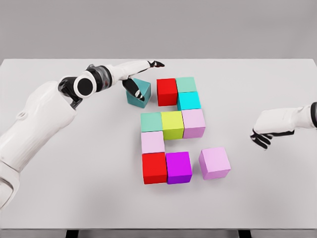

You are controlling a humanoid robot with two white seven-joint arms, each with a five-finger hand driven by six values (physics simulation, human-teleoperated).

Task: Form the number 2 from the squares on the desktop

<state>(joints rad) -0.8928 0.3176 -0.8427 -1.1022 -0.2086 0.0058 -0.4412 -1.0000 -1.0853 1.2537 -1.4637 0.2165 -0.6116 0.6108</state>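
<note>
Coloured cubes lie on the white table (59,198). A red cube (167,91), a mint cube (186,84) and a cyan cube (189,100) form the top. Below them a green cube (151,121), a yellow-green cube (172,124) and a pink cube (193,123) make a row. A pale pink cube (152,142), a second red cube (154,167) and a purple cube (179,167) follow. One loose pink cube (214,162) lies slightly turned, right of the purple one. A teal cube (140,90) sits rotated left of the top red cube. My left hand (148,79) is over it, fingers straight, thumb on its front.
My right hand (261,138) is above the table at the right, relaxed and holding nothing, well apart from the cubes. The table's front edge runs along the bottom of the view.
</note>
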